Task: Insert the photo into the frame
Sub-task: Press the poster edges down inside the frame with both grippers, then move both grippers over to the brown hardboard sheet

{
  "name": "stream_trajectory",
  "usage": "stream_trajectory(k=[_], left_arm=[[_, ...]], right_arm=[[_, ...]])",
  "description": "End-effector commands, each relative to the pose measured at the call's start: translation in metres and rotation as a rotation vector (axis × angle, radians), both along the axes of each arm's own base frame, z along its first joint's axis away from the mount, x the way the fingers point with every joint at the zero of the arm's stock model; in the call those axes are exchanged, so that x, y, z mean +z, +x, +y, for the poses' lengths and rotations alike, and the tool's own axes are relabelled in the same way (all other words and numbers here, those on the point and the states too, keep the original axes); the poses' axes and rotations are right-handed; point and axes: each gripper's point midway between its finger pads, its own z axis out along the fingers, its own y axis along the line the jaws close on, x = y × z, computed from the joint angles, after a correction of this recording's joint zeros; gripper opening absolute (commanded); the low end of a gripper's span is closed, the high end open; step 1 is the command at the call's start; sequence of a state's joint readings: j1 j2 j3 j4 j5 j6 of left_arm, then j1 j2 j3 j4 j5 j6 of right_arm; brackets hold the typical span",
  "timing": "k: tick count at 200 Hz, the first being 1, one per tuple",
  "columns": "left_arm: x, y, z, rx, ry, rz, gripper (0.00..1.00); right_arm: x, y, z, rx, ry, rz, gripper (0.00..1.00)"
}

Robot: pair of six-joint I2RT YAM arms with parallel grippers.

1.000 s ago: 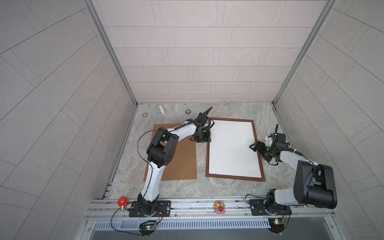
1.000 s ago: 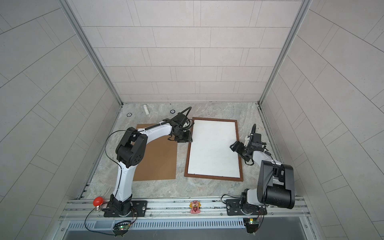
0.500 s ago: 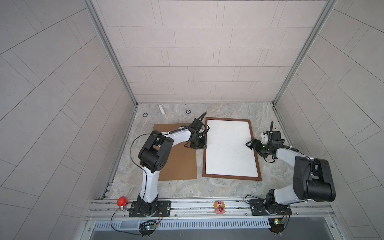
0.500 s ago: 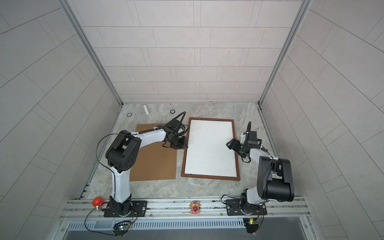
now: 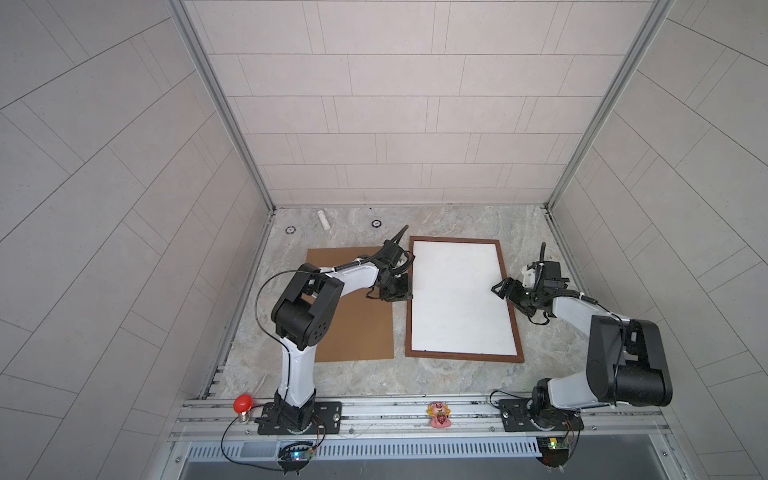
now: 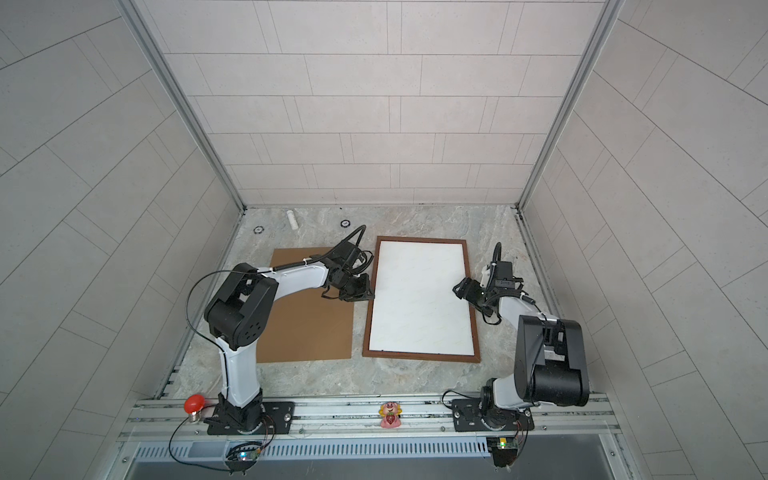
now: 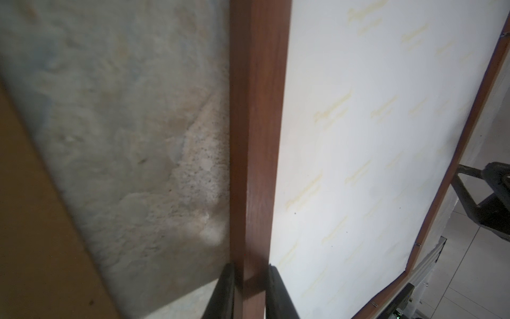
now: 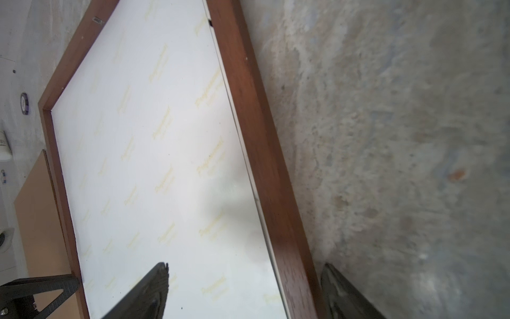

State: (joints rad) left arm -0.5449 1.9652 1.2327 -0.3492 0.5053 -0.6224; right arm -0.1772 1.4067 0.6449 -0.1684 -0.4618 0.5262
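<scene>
The frame (image 5: pixel 463 355) (image 6: pixel 419 356) of dark-brown wood lies flat on the marble table. Inside it lies the photo (image 5: pixel 459 299) (image 6: pixel 419 299), plain white back up. My left gripper (image 5: pixel 405 291) (image 6: pixel 368 289) is shut on the frame's left rail (image 7: pixel 256 138); in the left wrist view both black fingers (image 7: pixel 226 290) press that rail on either side, gripper (image 7: pixel 251 272). My right gripper (image 5: pixel 503 289) (image 6: pixel 463 289) (image 8: pixel 245 266) stands open astride the right rail (image 8: pixel 262 154), one finger over the photo (image 8: pixel 154 154), the other outside on the table.
A brown cardboard board (image 5: pixel 353 324) (image 6: pixel 307 324) lies left of the frame, under my left arm. A small white cylinder (image 5: pixel 324 219) and two tape rings (image 5: pixel 290 229) (image 5: pixel 376 223) sit near the back wall. A red bulb (image 5: pixel 242 404) and a pink figure (image 5: pixel 439 414) stand on the front rail.
My left gripper has closed on the frame's left rail. The frame with the photo has slid a little to the left. The right gripper followed it to the right rail, still open.
</scene>
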Motion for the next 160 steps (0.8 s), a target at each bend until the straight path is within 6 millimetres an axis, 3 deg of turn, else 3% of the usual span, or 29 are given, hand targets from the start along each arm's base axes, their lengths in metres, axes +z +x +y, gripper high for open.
stream_trajectory(k=[1,45,115,139,160], left_arm=[[0.021,-0.007,-0.008,-0.003,-0.062,0.001,0.12],[0.049,0.003,0.014,0.049,-0.05,-0.063,0.14],[0.066,-0.022,0.027,-0.006,-0.032,-0.074,0.19],[0.074,-0.033,0.041,-0.028,0.024,-0.085,0.21],[0.084,-0.041,0.065,-0.033,0.132,-0.127,0.26]], right_arm=[[0.013,-0.007,-0.007,-0.005,-0.06,0.018,0.83],[0.026,-0.013,-0.007,-0.014,-0.068,-0.021,0.83],[0.074,-0.034,0.011,0.07,-0.059,-0.075,0.83],[0.085,-0.047,0.017,0.089,-0.05,-0.076,0.83],[0.106,-0.054,0.02,0.077,-0.059,-0.11,0.83]])
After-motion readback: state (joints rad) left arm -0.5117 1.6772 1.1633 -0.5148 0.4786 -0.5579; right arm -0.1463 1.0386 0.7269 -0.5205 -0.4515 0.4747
